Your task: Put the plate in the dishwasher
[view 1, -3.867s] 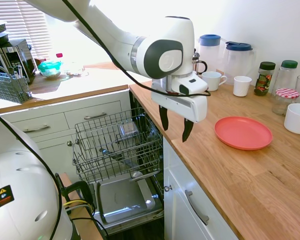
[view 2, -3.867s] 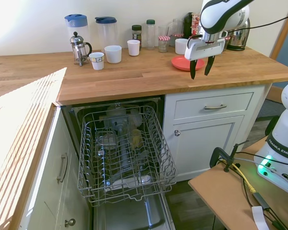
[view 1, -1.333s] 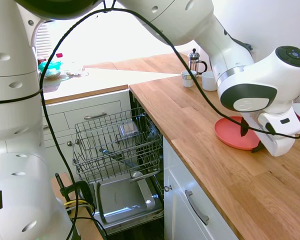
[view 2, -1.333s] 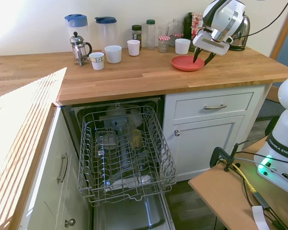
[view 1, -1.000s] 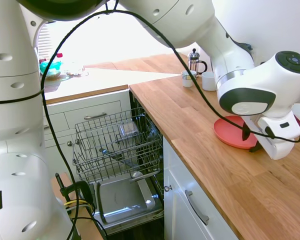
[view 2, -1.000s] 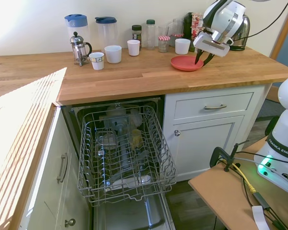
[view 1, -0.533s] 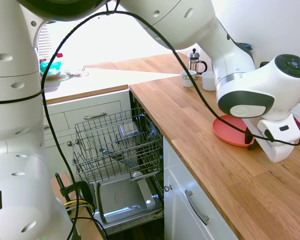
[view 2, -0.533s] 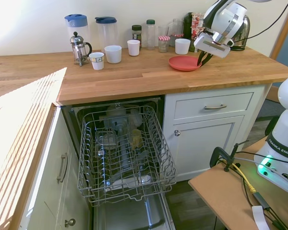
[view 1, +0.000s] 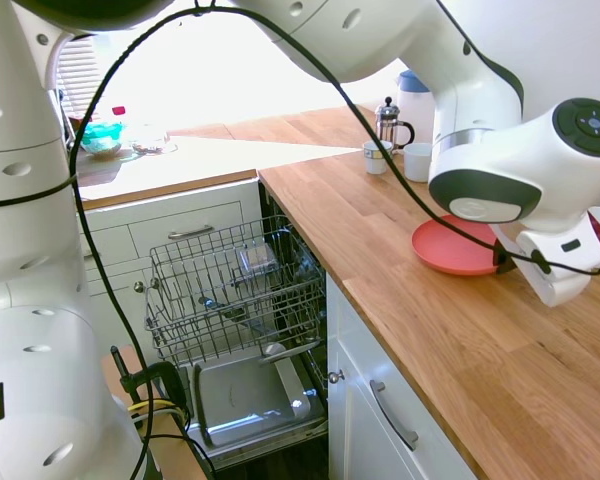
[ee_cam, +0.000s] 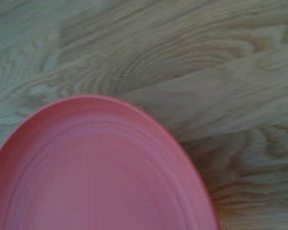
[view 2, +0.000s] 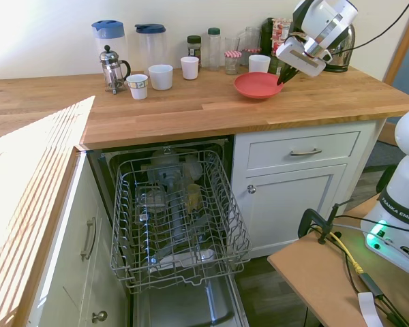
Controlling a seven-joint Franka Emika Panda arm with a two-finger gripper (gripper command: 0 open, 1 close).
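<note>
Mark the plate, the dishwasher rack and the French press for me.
plate (view 2: pixel 256 84), second exterior view, centre of its red face.
dishwasher rack (view 2: pixel 179 216), second exterior view, middle of the wire basket.
French press (view 2: pixel 110 69), second exterior view, its glass body.

Close, slightly blurred view of a coral-red plate (ee_cam: pixel 93 172) with a low raised rim, filling the lower part of the frame, over a pale wood-grain countertop (ee_cam: pixel 192 62) that fills the remainder.
</note>
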